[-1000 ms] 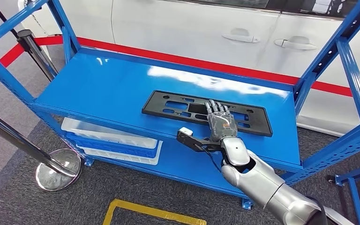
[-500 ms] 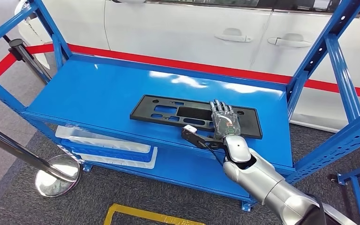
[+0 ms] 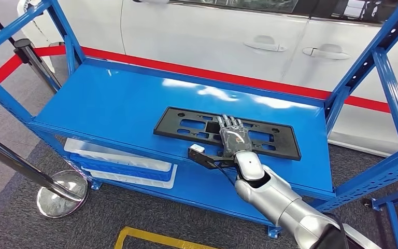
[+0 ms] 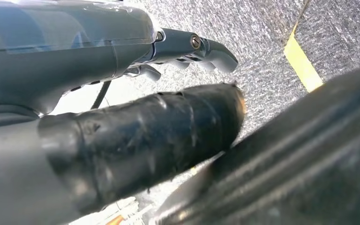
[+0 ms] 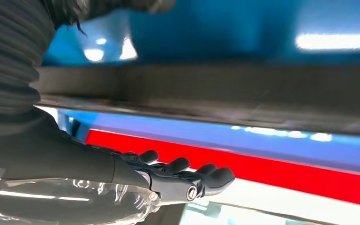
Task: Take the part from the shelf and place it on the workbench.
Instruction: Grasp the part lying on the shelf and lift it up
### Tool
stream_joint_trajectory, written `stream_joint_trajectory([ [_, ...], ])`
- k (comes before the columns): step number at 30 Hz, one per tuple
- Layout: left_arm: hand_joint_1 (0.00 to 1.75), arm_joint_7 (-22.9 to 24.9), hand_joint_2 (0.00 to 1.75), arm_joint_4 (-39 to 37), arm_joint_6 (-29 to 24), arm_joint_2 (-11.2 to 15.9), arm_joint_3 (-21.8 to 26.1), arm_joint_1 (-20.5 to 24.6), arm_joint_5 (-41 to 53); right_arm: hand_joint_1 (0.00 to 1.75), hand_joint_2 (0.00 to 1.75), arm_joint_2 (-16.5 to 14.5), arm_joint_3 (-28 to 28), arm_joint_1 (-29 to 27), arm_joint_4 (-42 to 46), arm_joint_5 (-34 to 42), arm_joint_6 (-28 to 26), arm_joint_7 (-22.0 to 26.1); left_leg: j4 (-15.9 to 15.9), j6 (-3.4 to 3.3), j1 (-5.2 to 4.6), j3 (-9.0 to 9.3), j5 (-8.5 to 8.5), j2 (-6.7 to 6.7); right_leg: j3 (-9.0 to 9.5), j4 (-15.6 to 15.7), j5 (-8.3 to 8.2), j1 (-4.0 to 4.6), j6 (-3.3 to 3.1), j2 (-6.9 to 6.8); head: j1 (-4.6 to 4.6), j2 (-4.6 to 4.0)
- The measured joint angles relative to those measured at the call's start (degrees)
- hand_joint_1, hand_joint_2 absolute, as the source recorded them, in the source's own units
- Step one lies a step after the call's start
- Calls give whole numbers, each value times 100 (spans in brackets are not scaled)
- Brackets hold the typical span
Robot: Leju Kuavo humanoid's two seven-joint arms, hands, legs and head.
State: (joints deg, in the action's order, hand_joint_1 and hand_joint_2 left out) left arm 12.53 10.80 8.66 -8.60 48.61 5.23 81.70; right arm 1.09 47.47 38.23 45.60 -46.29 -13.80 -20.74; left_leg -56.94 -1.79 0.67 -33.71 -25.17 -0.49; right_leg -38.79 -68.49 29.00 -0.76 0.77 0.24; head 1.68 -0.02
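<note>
blue shelf (image 3: 109, 98), black part (image 3: 186, 124) lying flat

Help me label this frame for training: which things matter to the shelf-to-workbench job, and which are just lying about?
Job:
- black part, flat on the blue shelf
- right hand, resting on the part

Lying about:
- white trays on the lower shelf
- barrier post base
- white car behind

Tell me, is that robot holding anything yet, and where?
The right hand lies over the black part's near edge, fingers flat; whether it grips cannot be told.
</note>
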Motion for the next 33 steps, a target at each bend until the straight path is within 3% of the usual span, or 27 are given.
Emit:
stream_joint_trajectory([
  [2, 0, -4, 0, 0, -2, -3, 0, 0, 0, 169, 175, -94, 43, 1, -11, -33, 54, 34, -57, 48, -11, -2, -49, -12, 309, 675, -284, 3, -35, 3, 4, 0],
  [4, 0, -20, 0, 0, -9, -2, 1, 3, 0, 171, 175, -193, 84, -13, -16, -58, 93, 51, -93, 89, -31, -24, -77, -15, 414, 915, -312, 16, -67, 18, 12, 0],
  [8, 0, -46, 0, 0, -20, 4, 4, 2, 0, 168, 175, -325, 131, -49, -22, -70, 110, 72, -78, 34, -28, -17, -78, -15, 414, 940, -323, 23, -81, 42, 17, 0],
  [13, 0, -45, 0, 0, -20, 8, 9, 0, 0, 166, 175, -405, 160, -47, -29, -52, 144, 111, -9, 70, -23, 24, -59, -15, 421, 939, -309, 31, -113, 42, 17, 0],
  [19, 0, -41, 0, 0, -16, 8, 13, 0, -2, 161, 175, -427, 170, -42, -36, -28, 201, 114, 12, 174, -12, 40, -61, -14, 433, 939, -301, 41, -129, 41, 15, 0],
  [23, 0, -42, 175, 0, -5, 8, 17, 0, -4, 174, 175, -429, 173, -36, -36, 6, 274, 114, 12, 181, -13, 49, -64, -14, 453, 952, -301, 40, -129, 40, 14, 0],
  [33, 0, -182, 175, 0, -28, 22, 73, 3, -35, 175, 175, -333, 192, -121, 222, 32, 496, 74, 12, 184, -15, 88, -71, -9, 511, 997, -302, 39, -128, 40, 13, 0],
])
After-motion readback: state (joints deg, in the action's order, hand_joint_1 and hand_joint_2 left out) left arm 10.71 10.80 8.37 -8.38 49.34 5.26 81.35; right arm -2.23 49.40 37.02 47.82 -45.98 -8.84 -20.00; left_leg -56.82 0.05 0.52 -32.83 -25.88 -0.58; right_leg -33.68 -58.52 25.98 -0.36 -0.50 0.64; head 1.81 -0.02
